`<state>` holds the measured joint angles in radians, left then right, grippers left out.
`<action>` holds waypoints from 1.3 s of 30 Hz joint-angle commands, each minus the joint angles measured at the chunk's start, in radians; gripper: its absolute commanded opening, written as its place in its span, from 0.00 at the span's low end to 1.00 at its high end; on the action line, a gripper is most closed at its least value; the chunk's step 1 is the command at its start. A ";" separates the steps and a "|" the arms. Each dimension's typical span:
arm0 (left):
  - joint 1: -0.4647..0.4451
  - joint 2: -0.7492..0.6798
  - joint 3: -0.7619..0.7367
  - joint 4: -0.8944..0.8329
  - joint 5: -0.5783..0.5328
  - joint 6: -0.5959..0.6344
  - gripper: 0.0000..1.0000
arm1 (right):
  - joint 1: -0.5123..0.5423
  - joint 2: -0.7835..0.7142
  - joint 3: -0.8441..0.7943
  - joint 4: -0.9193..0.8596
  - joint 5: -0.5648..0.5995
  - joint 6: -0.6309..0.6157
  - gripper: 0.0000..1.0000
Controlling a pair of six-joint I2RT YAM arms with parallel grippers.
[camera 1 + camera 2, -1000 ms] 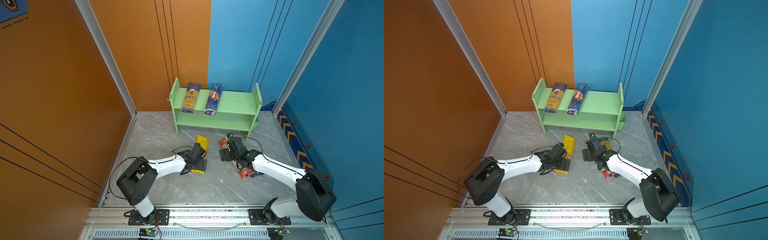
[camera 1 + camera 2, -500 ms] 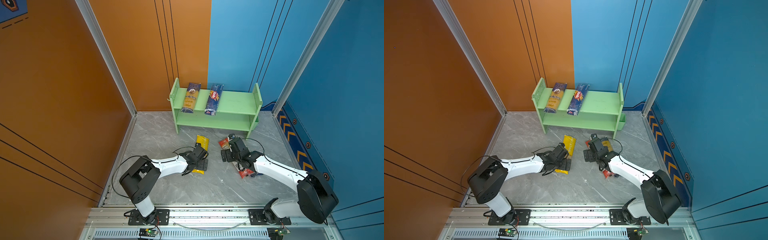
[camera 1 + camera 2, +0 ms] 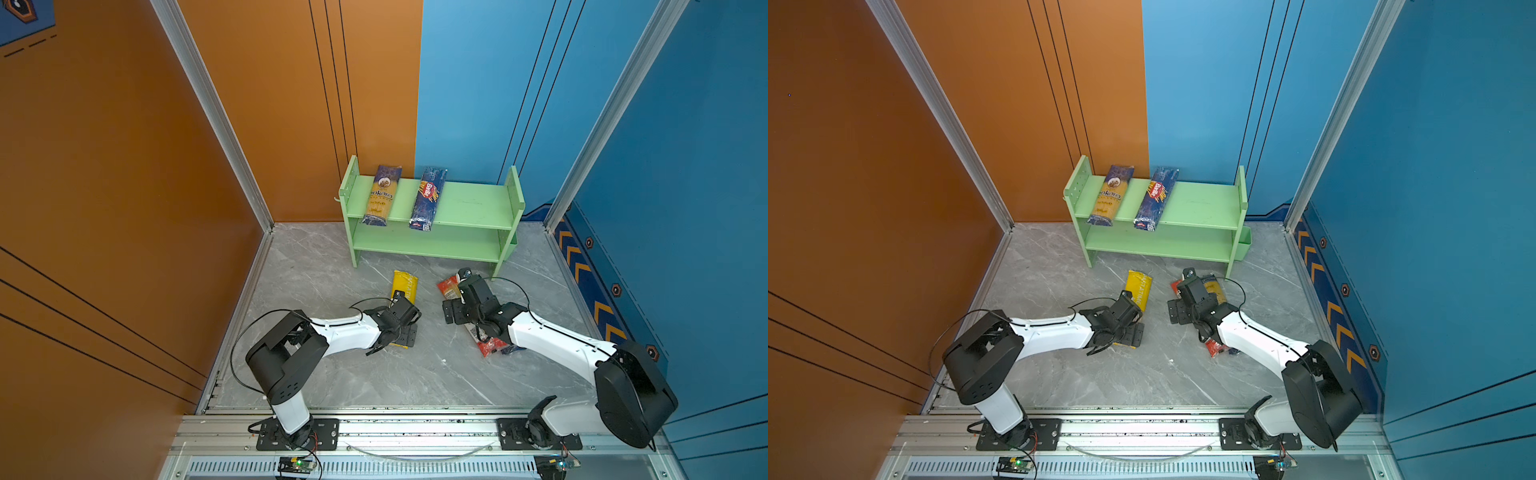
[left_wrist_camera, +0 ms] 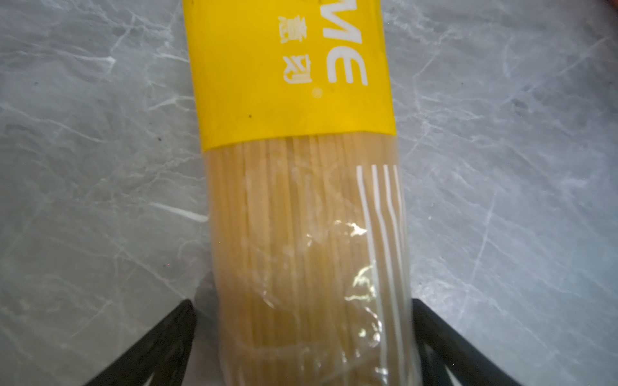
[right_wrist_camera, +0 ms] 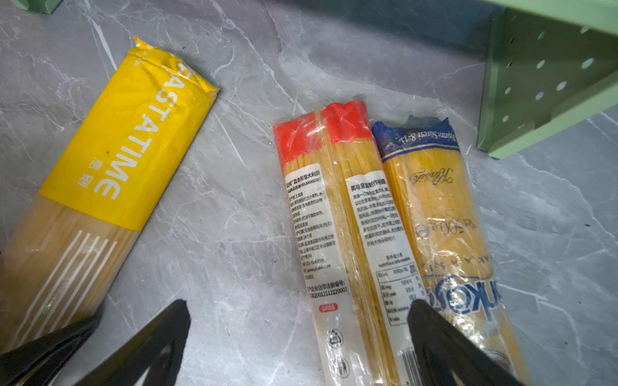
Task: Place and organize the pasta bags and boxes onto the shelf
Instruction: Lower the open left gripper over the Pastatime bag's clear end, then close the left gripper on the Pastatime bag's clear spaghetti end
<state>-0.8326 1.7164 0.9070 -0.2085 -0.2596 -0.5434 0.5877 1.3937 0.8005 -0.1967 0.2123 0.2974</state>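
We read "PASTATIME" in white on the yellow pack (image 5: 127,150), "Barilla" on the dark blue pack (image 3: 428,197), "nkara" on the shelved blue-and-yellow pack (image 3: 381,195), "nutrition information" amid Chinese print on the red-ended pack (image 5: 334,217), and "500g" on the neighbouring blue-and-yellow pack (image 5: 444,207).

Marble floor (image 3: 436,374), orange wall (image 3: 124,166), blue wall (image 3: 478,83)

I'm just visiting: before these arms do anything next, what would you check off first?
1. Open left end effector straddling the yellow pack: ok.
2. The yellow pack clear of the red-ended pack: ok.
3. Open right end effector: ok.
4. Only the red-ended pack inside the right end effector: not ok; one finger overlaps the touching blue-and-yellow pack.
5. Bare room on the top tier of the shelf: ok.
6. Both lowered enough to grip: not ok; the right one is still too high.
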 commanded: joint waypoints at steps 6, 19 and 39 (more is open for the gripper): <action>-0.009 0.045 0.022 -0.074 -0.028 0.011 0.99 | -0.007 -0.015 -0.017 0.015 -0.005 0.024 1.00; -0.007 0.070 0.044 -0.093 -0.003 0.018 0.62 | -0.006 -0.009 -0.014 0.016 -0.007 0.023 1.00; 0.000 0.054 0.040 -0.097 0.005 0.012 0.00 | -0.012 0.009 -0.003 0.016 -0.016 0.023 1.00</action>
<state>-0.8345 1.7489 0.9611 -0.2432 -0.2733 -0.5293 0.5819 1.3941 0.7971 -0.1898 0.2089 0.3088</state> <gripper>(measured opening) 0.467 0.993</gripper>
